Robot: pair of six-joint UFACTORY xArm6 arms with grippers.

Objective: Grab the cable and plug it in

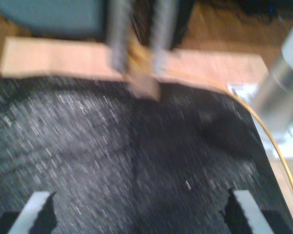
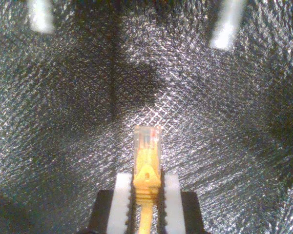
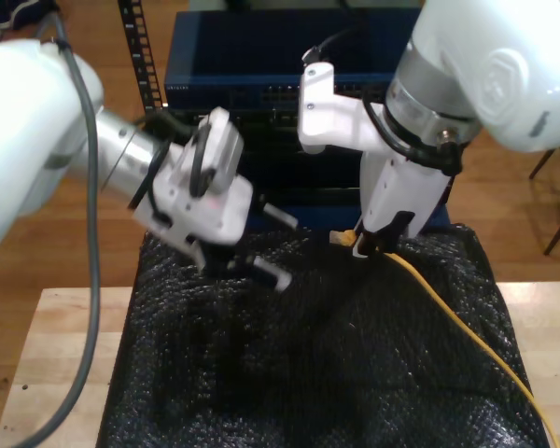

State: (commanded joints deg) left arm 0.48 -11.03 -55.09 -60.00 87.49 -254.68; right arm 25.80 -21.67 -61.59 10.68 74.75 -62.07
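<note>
- Grab done: my second gripper [image 2: 147, 195] is clamped on the cable [image 2: 146, 168], plug clear of its fingers.
- My first gripper [image 1: 136, 212] gapes empty.
- Plugging in remains.

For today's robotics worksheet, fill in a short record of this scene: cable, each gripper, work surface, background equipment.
cable: orange-yellow cable, clear plug pointing forward past the fingers
second gripper: my second gripper, shut on the cable just behind the plug
first gripper: my first gripper, open, holding nothing, above the mat
work surface: black textured mat on a wooden table
background: blue rack unit
</note>
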